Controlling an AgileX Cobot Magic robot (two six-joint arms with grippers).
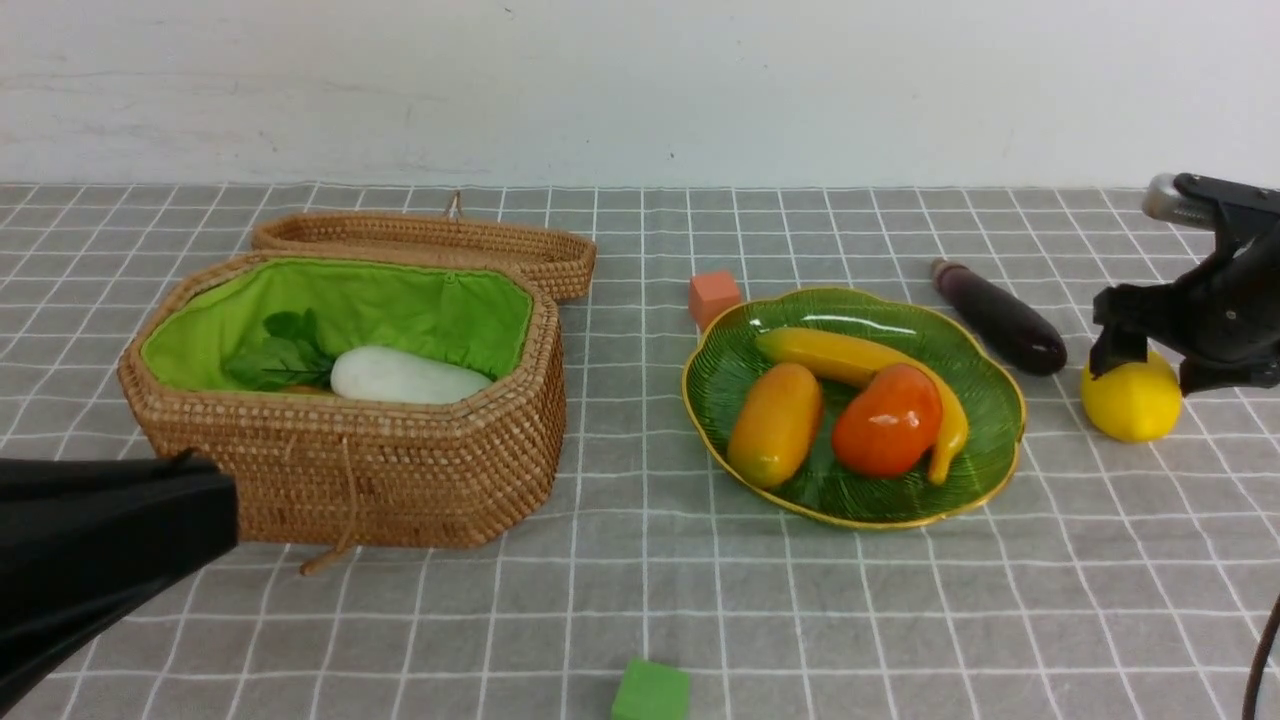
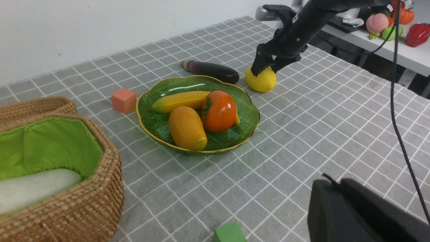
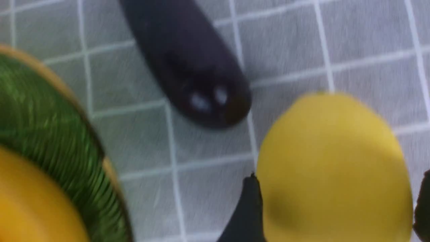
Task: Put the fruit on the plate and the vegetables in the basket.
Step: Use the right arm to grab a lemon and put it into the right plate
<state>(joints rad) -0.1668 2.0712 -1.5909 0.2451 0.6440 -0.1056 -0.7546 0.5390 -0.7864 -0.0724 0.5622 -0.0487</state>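
The right arm (image 1: 1215, 300) reaches in from the outer side and bends down at the wrist, so the right gripper (image 1: 1150, 372) points at the cloth over the lemon (image 1: 1132, 405). Its jaws stand wide apart, one on each side of the fruit. Both fingertips are at the lemon's skin. The lemon is held just above the checked tablecloth (image 1: 640, 560).

Just past the jaw on the plate side lies the eggplant (image 1: 1000, 317), with its rounded end near the lemon but apart from it. Beyond the eggplant on that same side is the plate (image 1: 960, 345), whose gold rim is near the jaws. It carries the banana (image 1: 850, 357), the mango (image 1: 775, 423) and the persimmon (image 1: 888, 420), packed close together. On the jaws' other side, and on the robot's side of them, the cloth runs bare.

Far from these jaws, past the plate, the basket (image 1: 400, 470) stands with its lid laid back and the radish (image 1: 405, 376) inside on the green lining. The left arm (image 1: 100, 540) hangs high in front of the basket's near corner. The left gripper (image 2: 336, 191) has its jaws together and holds nothing. An orange cube (image 1: 713, 297) sits by the plate's far rim, and a green cube (image 1: 650, 692) lies at the near edge.
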